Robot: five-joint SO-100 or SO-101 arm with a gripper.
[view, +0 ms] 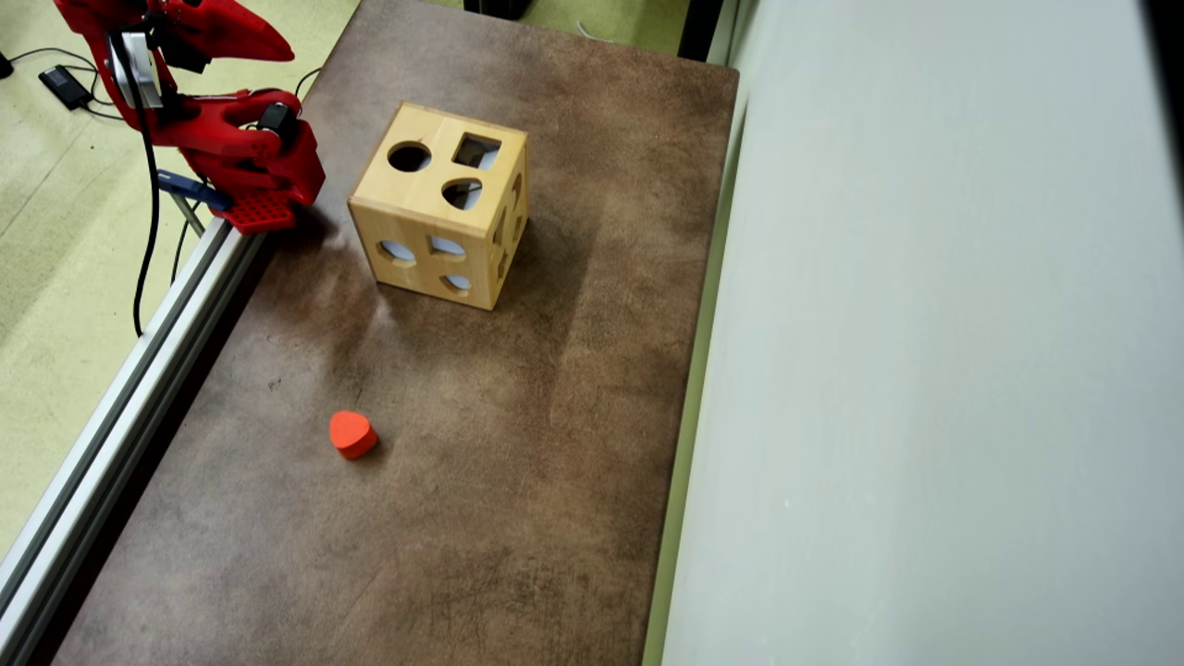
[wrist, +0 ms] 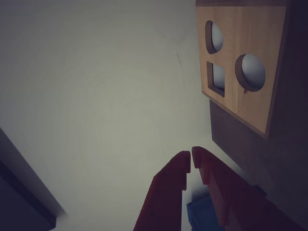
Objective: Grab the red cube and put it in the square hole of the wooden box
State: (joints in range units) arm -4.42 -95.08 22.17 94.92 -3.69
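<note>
Overhead view: at upper left the red two-finger gripper [wrist: 191, 163] is parked, jaws almost closed, holding nothing. No red cube is visible; only an orange-red heart-shaped block [view: 351, 433] lies lower left. Rightwards, the light-tan wooden box [view: 421, 199] shows its square hole [view: 476, 151]. Locating the cube seemingly comes next.

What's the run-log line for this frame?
arm: folded at table corner | gripper: jaws shut, empty | wooden box: upright, square hole on top | red cube: not visible | heart block: on table, untouched
</note>
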